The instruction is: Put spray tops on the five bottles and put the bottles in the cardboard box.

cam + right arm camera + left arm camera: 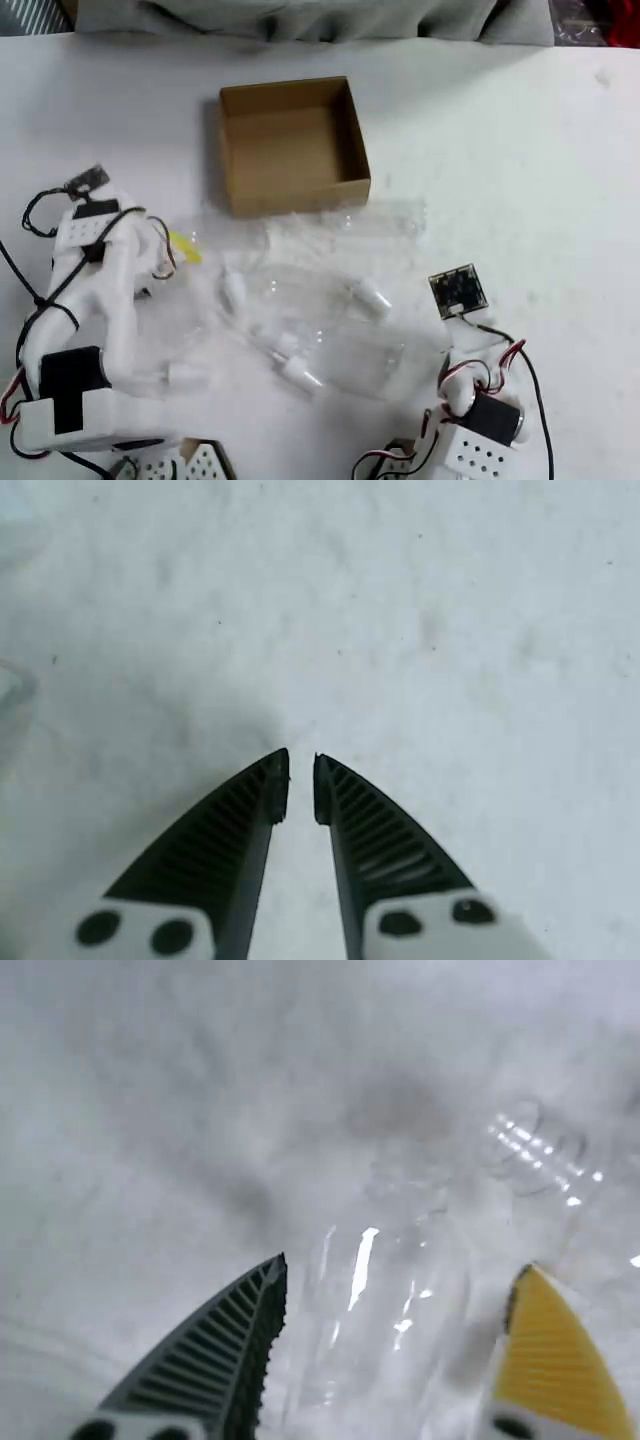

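Observation:
The open cardboard box [290,145] stands at the back middle of the table. In front of it several clear bottles [362,362] lie on their sides, hard to tell apart. Loose white spray tops [372,297] lie among them. My left gripper [402,1266] is open, its grey finger [215,1360] and yellow finger [545,1360] on either side of a clear bottle [380,1310] lying on the table. In the high view its yellow finger [185,247] is at the left edge of the bottle pile. My right gripper [301,775] is shut over bare table with nothing in it.
The left arm [90,320] lies along the table's left side, and the right arm [475,420] is folded at the front right. Grey cloth [300,15] runs along the back edge. Bare white table [520,180] spreads to the right of the box.

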{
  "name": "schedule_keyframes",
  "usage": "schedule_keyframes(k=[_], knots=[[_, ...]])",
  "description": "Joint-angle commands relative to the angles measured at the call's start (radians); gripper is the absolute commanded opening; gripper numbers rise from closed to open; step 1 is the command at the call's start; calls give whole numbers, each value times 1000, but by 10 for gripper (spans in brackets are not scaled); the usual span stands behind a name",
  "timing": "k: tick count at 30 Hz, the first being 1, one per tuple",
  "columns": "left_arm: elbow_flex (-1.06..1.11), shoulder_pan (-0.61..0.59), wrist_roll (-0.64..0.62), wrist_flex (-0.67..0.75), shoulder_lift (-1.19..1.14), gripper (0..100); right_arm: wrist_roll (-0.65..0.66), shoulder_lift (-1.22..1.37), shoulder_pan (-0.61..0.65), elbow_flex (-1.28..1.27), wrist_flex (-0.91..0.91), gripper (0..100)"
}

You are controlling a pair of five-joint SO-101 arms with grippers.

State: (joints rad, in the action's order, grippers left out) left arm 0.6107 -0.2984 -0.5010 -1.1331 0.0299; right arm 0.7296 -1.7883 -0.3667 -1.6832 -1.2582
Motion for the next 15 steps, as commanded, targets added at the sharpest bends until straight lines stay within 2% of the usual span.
schedule_keyframes(k=[1,8,15], knots=[[-80,36,17,-104,4,411,11,-7,-7,-8,-5,16],[-37,68,78,-98,-2,317,11,-7,-7,-8,-4,16],[14,125,74,40,-4,215,11,-7,-7,-8,-4,16]])
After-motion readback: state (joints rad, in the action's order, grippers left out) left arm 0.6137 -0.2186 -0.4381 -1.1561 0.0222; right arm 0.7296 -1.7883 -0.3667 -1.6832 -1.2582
